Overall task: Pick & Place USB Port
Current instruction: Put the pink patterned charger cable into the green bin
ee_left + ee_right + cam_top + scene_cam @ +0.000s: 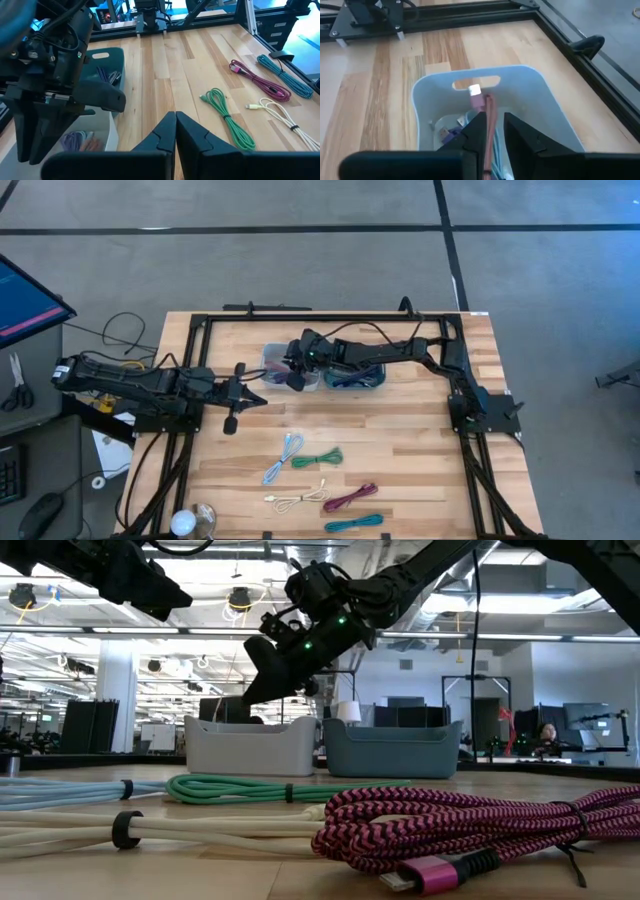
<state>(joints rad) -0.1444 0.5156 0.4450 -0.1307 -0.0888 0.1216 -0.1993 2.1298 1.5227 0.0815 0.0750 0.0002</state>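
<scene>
Over the light bin, my right end effector is part open and empty, the pink USB cable already in the bin; left end effector, pressed together, waits left.

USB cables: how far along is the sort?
Done: some cables already lie in the white bin and the dark bin. In hand: nothing; the right end effector is part open above the white bin. Left: five cables on the table, light blue, green, cream, magenta, teal. Left end effector waits, shut and empty.
</scene>
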